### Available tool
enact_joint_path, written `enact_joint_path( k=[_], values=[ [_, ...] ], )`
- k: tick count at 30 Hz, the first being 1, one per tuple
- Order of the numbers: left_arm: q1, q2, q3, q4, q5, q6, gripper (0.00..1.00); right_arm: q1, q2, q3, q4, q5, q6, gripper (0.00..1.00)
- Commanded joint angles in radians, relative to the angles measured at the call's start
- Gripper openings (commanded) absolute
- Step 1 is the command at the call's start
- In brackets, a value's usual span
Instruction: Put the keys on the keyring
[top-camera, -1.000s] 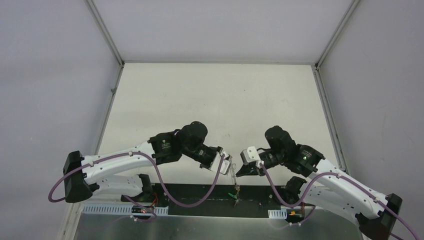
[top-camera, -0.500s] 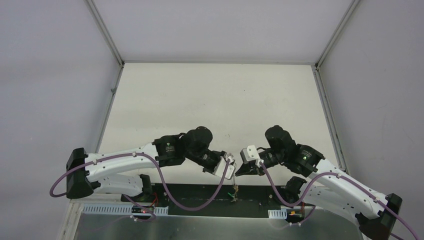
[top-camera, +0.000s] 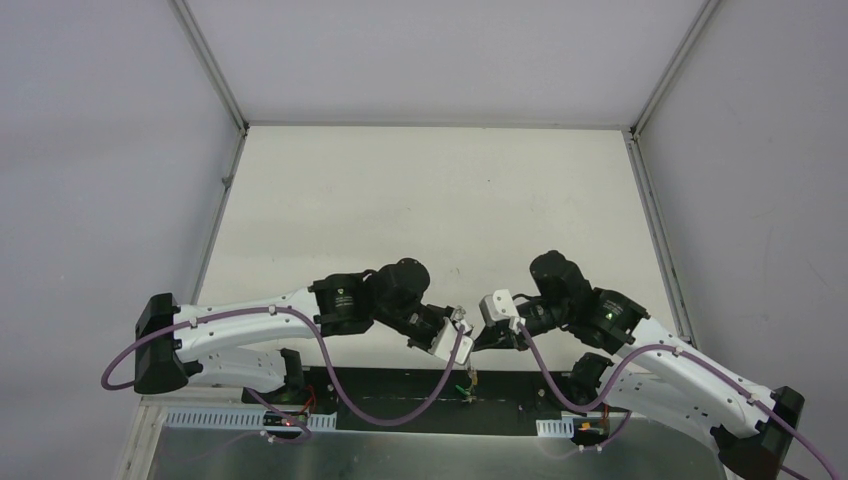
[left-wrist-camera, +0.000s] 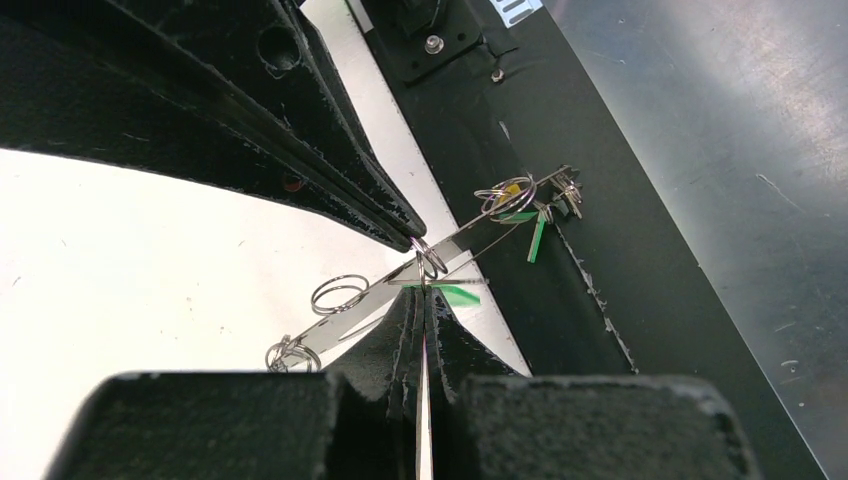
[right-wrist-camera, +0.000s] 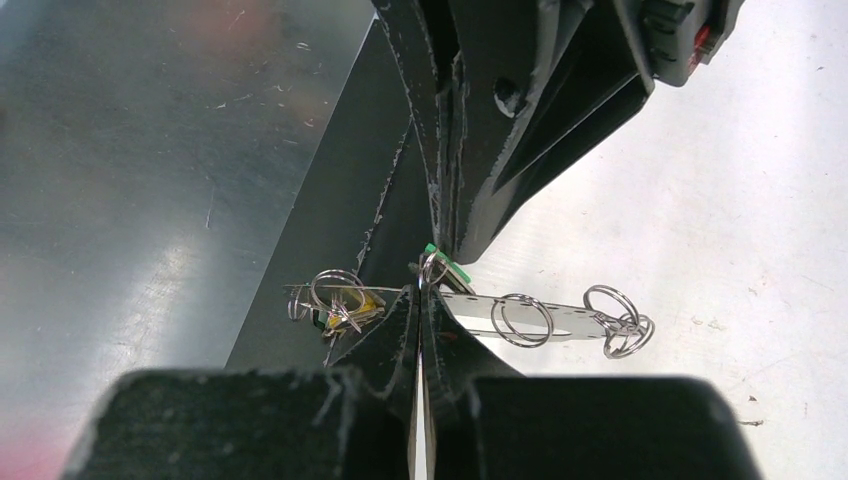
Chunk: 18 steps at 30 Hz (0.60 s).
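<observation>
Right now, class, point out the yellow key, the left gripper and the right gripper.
yellow key (right-wrist-camera: 352, 300): right wrist view, yellow head.
left gripper (left-wrist-camera: 424, 297): left wrist view, fingertips.
right gripper (right-wrist-camera: 420, 291): right wrist view, fingertips.

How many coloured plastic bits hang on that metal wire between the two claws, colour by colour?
Green tags: 2
Yellow tag: 1
Total: 3

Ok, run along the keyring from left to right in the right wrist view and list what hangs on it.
Along the keyring: yellow key → green key → single ring → double ring.
</observation>
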Motion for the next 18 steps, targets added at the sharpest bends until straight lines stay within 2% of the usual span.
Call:
enact_joint_path(
  k=[1,18],
  values=[
    [-0.017,-0.027,0.034,0.006,-0.026,0.031,0.0,0.006,0.002,0.05,0.053,-0.001,0.013,0.0],
    [-0.078,-0.037,0.026,-0.027,-0.158,0.056,0.0,0.007,0.015,0.059,0.053,0.029,0.05,0.0]
  ],
)
